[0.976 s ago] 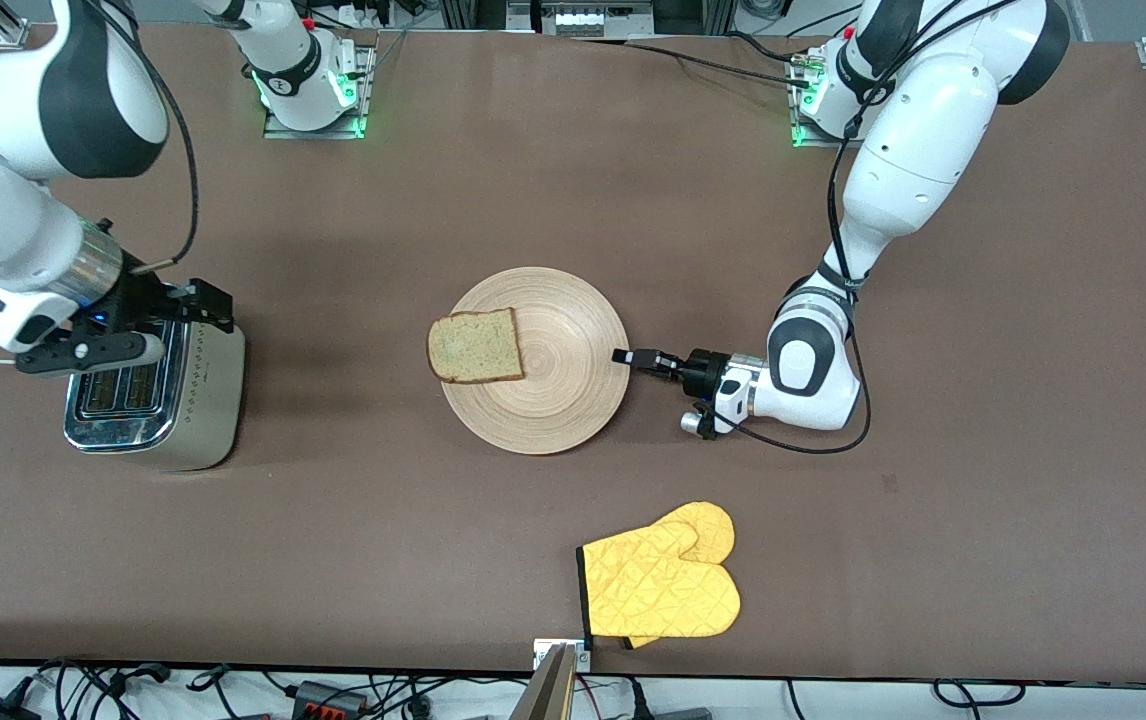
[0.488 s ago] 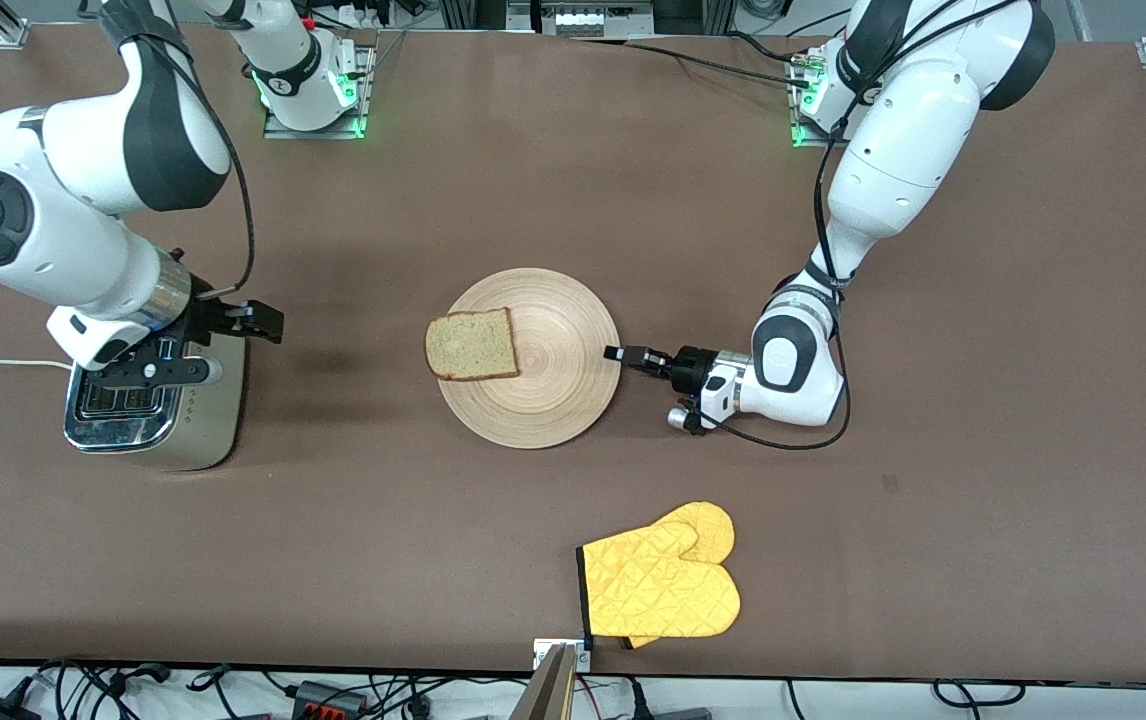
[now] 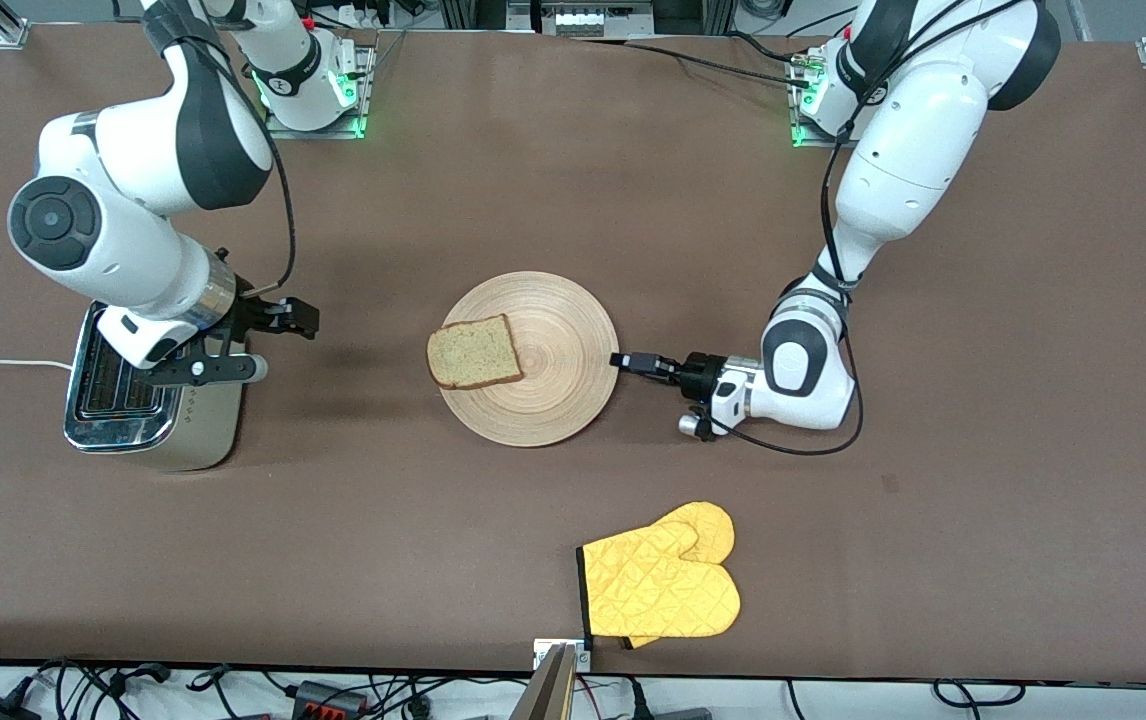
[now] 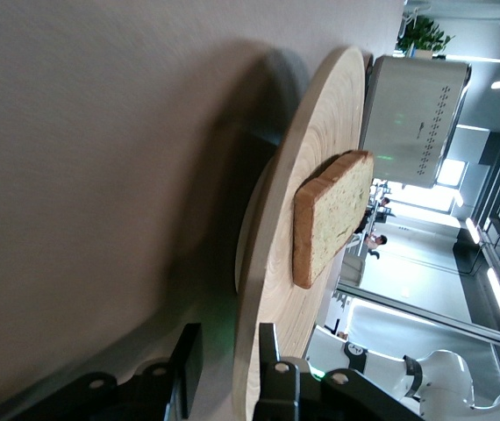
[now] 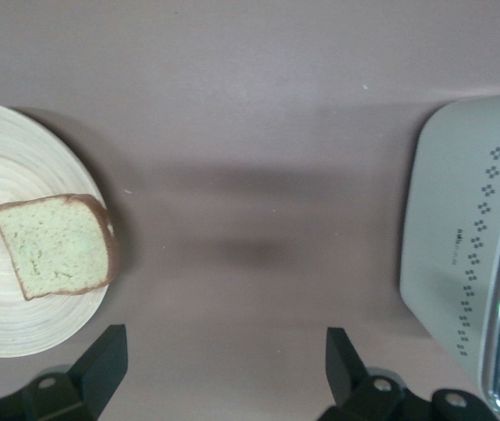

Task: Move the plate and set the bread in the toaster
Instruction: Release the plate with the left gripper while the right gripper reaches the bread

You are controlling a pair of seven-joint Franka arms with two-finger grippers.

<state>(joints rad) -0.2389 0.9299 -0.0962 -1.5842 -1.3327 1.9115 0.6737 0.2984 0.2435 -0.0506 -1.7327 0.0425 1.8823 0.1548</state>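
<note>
From the front, the bread [image 3: 474, 352] lies on the plate [image 3: 553, 395] mid-table, the left gripper [image 3: 623, 361] at its rim. The left wrist view shows its jaws slightly apart around that rim. The right wrist view shows the right gripper [image 5: 224, 364], jaws wide apart, over bare table beside the toaster [image 5: 460, 263].

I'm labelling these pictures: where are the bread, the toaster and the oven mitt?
bread [image 3: 474, 352], front view, middle of the slice's top face.
toaster [image 3: 205, 425], front view, its dotted side wall.
oven mitt [image 3: 661, 583], front view, middle of the quilted yellow palm.
</note>
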